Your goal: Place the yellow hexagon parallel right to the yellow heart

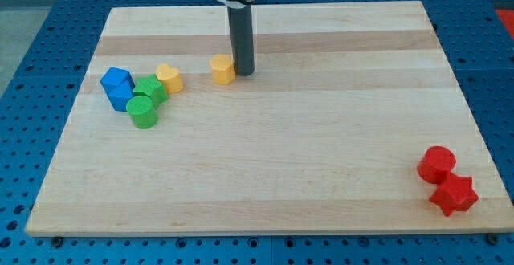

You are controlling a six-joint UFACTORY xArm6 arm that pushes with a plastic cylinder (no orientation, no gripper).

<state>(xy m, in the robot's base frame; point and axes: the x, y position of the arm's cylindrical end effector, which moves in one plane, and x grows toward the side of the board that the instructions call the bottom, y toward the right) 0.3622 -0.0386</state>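
On the tabletop (265, 177), the yellow hexagon (222, 69) sits just right of the yellow heart (169, 78), bare wood between them; green blocks (147, 100) and blue blocks (117, 87) crowd the heart's left. My tip (242, 73) touches the hexagon's right side; there are no fingers. The hexagon shows no clear long axis.

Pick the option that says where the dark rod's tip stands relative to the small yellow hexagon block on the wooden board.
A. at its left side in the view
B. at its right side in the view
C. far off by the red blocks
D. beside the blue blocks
B: my tip stands right against the yellow hexagon block on the view's right side, with the yellow heart block further to the view's left.
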